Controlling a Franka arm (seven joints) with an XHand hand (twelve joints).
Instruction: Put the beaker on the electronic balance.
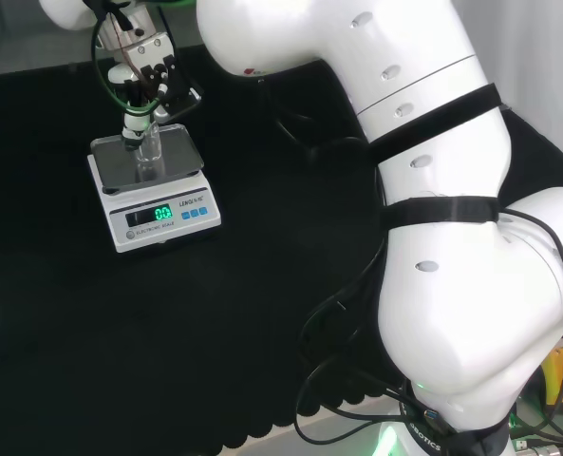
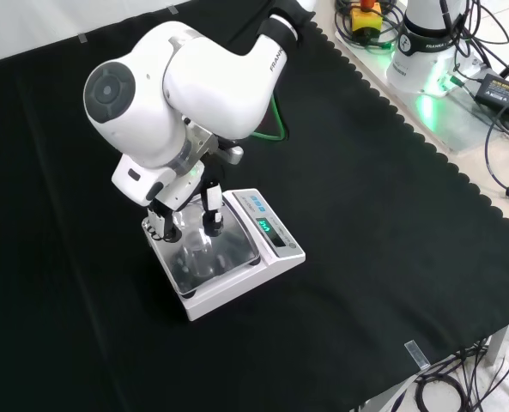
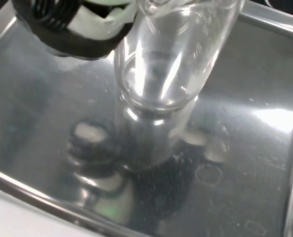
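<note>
A white electronic balance (image 1: 158, 214) (image 2: 275, 245) with a steel pan (image 1: 181, 152) (image 2: 233, 249) (image 3: 255, 148) stands on the black cloth. A small clear glass beaker (image 1: 148, 152) (image 2: 197, 255) (image 3: 168, 64) is upright over the middle of the pan. In the wrist view its base meets its own reflection, so it looks set down or a hair above; I cannot tell which. The black and white hand (image 1: 140, 81) (image 2: 185, 210) reaches down from above, its fingers (image 3: 62, 24) curled round the beaker's upper part.
The arm's big white links (image 1: 433, 190) (image 2: 185, 81) stand over the bench. Black cloth (image 1: 262, 313) (image 2: 366, 197) lies open around the balance. Cables and a base unit (image 2: 426, 51) sit beyond the cloth's scalloped edge in the front view.
</note>
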